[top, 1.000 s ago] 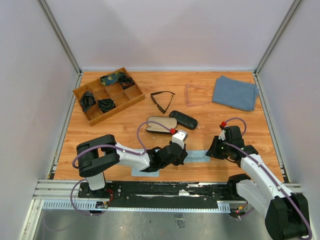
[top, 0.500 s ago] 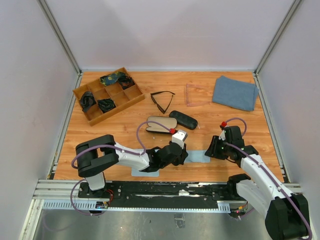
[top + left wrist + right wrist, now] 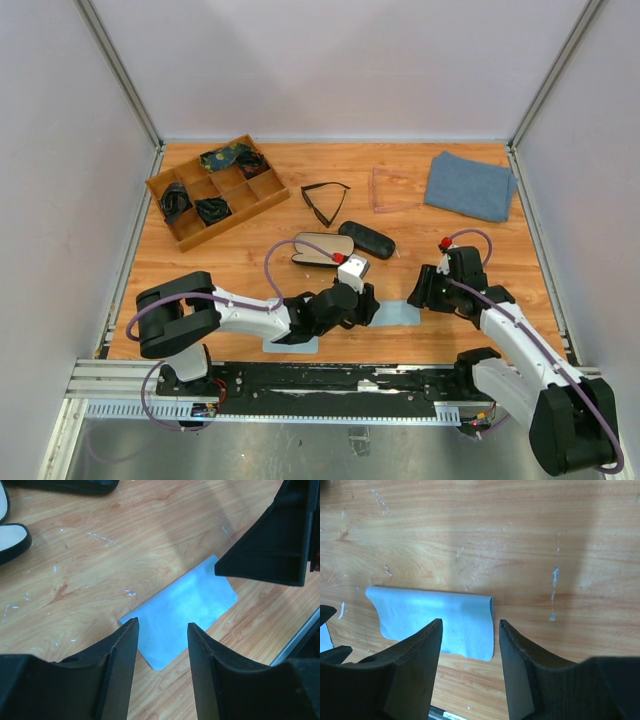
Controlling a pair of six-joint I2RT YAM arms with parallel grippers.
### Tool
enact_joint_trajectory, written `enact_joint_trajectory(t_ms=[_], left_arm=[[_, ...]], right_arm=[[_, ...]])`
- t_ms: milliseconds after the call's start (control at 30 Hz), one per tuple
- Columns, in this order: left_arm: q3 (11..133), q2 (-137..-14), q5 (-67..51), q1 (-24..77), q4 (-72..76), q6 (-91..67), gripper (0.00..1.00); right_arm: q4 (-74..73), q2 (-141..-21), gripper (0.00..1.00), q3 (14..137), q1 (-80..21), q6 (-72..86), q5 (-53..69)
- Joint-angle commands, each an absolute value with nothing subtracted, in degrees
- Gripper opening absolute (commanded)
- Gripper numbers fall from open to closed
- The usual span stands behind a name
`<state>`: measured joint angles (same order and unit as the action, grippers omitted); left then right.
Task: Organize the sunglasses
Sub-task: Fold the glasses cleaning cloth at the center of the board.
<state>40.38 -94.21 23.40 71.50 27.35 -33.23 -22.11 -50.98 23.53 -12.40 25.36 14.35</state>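
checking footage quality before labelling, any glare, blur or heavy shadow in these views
Top external: evenly lit, sharp, no glare. Left wrist: the blue cloth is crisp with a pale sheen; the near fingers are dark, almost featureless. Right wrist: wood grain sharp, soft shadow bands across the table.

On the wooden table (image 3: 250, 275), a compartmented wooden tray (image 3: 235, 219) sits far left, a folded blue-grey towel (image 3: 470, 185) far right, an open black case (image 3: 322, 249) touching a closed black case (image 3: 366, 239) mid-table, and 2 light blue cloths (image 3: 405, 313) near
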Motion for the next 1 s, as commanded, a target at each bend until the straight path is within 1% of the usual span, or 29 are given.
enact_joint_trajectory(t_ms=[0,200,467,700,967], left_arm=[[38.89,-92.94,23.95,71.47,29.7,-31.61,0.5],[35.18,-91.32,19.1,67.85,34.18,-32.25,0.51],[34.37,-90.35,18.22,65.92,34.15,-31.82,0.51],[34.89,-90.64,18.11,65.72,33.84,-31.73,0.51],[35.09,-90.78,17.93,65.7,33.84,-31.9,0.51]], right_arm=[[-17.62,-53.08,0.5,24.61,-13.08,22.75,13.26],[-14.02,-56.79,0.5,24.35,-12.98,21.84,13.18],[-9.92,-62.14,0.48,23.75,-12.87,21.28,15.29],[-10.29,-59.77,0.41,21.89,-12.88,22.66,15.74],[-11.6,-58.97,0.39,21.03,-12.91,23.19,15.71]])
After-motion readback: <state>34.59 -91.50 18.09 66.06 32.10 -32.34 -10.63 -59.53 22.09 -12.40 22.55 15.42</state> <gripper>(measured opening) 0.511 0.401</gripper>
